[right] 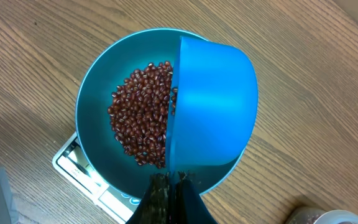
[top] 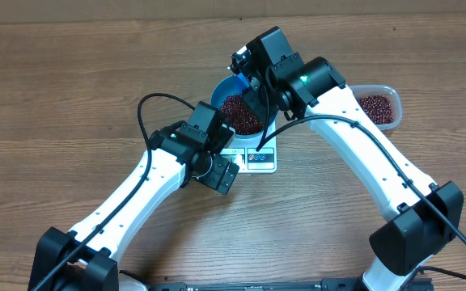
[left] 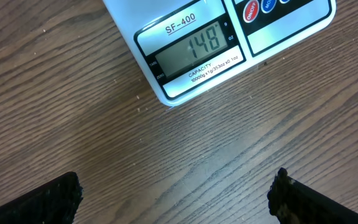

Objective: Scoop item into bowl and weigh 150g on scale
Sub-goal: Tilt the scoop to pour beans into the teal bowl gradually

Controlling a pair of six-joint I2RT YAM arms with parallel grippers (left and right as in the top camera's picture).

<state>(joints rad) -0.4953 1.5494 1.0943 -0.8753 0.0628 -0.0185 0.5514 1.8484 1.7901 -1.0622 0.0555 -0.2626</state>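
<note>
- The beans are tiny, glossy, dark red-brown. They lie in a loose maroon heap at the bottom of the bowl.
- There is one bowl: round, deep, bright blue, with smooth sides. It stands on the scale, near the middle of the tabletop.
- There is one scale: flat, white and square. Its front corner pokes out from under the bowl, and its display reads 148.
- One blue scoop hangs over the right half of the bowl, turned open side down, so only its rounded back shows.
- The right gripper is clenched on the scoop's near end, fingers pressed close together.
- The left gripper is released. Its two dark fingers are spread wide over bare wood just in front of the scale, grasping nothing.
- One clear plastic tub sits on the far right of the tabletop, apart from the scale, with a second heap of the same beans inside.
- Counted: two arms, two heaps of beans.
</note>
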